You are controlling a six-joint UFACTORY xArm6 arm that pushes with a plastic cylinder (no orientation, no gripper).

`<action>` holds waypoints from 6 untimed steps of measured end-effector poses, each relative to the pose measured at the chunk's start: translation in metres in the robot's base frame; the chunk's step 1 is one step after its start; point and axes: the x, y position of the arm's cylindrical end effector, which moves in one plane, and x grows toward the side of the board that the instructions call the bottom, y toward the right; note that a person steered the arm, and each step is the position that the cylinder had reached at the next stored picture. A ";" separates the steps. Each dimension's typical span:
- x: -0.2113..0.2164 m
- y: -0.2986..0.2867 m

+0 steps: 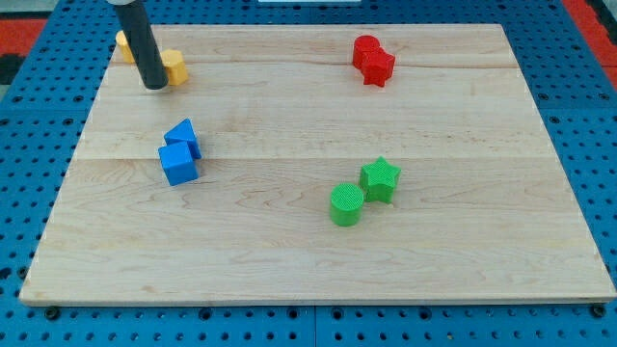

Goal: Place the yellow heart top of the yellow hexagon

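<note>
My tip [155, 86] rests on the board at the view's top left. It stands between two yellow blocks. One yellow block [174, 66] sits just right of the rod and touches it or nearly so. The other yellow block [124, 44] lies up and to the left, partly hidden behind the rod. The one just right of the rod is the hexagon and the other is the heart.
Two blue blocks [180, 152] sit together at left centre. Two red blocks [372, 58] sit together at the top right of centre. A green cylinder [346, 204] and a green star [380, 178] sit right of centre. The wooden board [308, 260] ends on blue matting.
</note>
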 end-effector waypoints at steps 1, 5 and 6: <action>-0.003 -0.084; -0.062 -0.017; -0.107 -0.025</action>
